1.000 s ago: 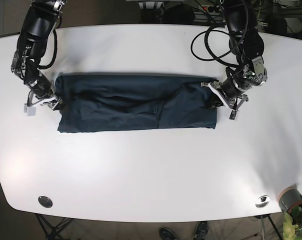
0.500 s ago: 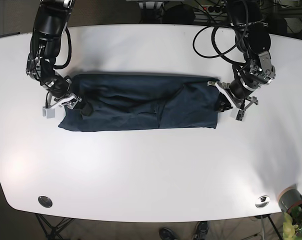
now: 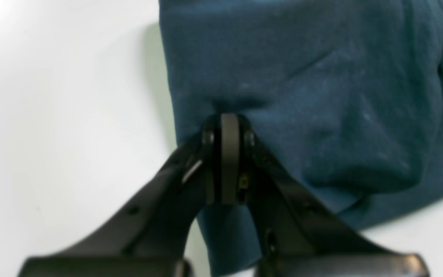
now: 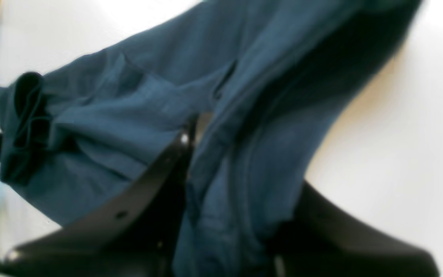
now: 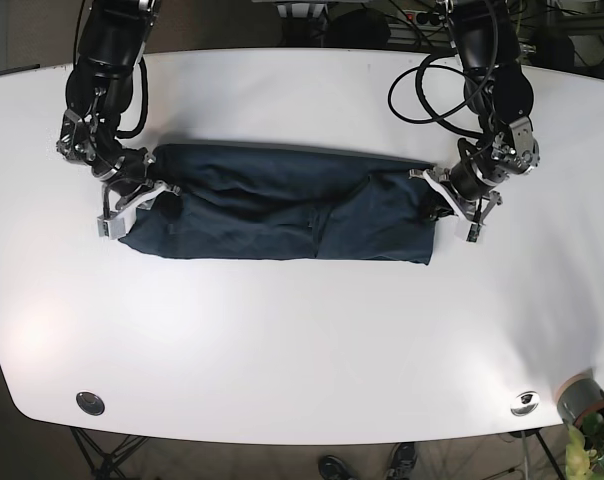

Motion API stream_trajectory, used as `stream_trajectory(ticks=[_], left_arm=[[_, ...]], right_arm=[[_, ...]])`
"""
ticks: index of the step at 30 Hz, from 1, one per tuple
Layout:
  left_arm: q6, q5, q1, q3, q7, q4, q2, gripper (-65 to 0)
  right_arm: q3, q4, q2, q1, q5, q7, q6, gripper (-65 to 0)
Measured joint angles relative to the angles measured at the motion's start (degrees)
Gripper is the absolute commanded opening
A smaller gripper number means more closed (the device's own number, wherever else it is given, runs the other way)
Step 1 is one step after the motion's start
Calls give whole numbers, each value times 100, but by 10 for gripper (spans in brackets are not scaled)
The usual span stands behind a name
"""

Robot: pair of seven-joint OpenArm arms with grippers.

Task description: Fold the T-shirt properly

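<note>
Surface: white counter (image 5: 302,340), dark floor beyond its rim | Obscured: right wrist view blurred | T-shirt (image 5: 282,215): dark blue, mid-counter, long axis left-right | left claw (image 3: 224,127): clamped on T-shirt edge | right claw (image 4: 206,127): closed on cloth, T-shirt end still on counter.

The right gripper (image 4: 206,184) pinches a bunched fold of the dark blue T-shirt (image 4: 137,107). The cloth seems to lie still on the white table (image 4: 417,134), though blur makes that uncertain.
</note>
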Motion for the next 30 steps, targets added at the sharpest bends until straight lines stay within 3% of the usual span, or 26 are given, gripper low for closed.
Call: stream_trajectory(ticks=[5, 8, 17, 18, 20, 23, 26, 30], left_arm=[[2, 0, -11, 57, -20, -31, -4, -650], [2, -22, -9, 195, -22, -28, -13, -650], [0, -107, 0, 221, -66, -116, -7, -650], [0, -111, 7, 221, -72, -118, -2, -650], [0, -109, 22, 221, -79, -118, 2, -650], [0, -153, 48, 304, -127, -116, -4, -650], [-2, -153, 63, 431, -164, -114, -20, -650], [-24, -223, 210, 476, -208, -85, 2, -650]], right_arm=[[-48, 1108, -103, -330, -212, -66, -555, -628], [-111, 1725, -122, -549, -195, -85, -675, -628], [-1532, 3165, -125, -898, -168, -85, -1132, -628], [-1762, 3254, -111, -901, -188, -52, -1268, -628], [-2162, 3305, -122, -876, -186, -79, -1327, -628], [-2562, 3283, -393, -741, -236, -114, -1471, -628], [-2883, 3112, -723, -514, -378, -24, -1436, -628], [-3311, 2745, -1104, -291, -1023, -24, -1412, -628]])
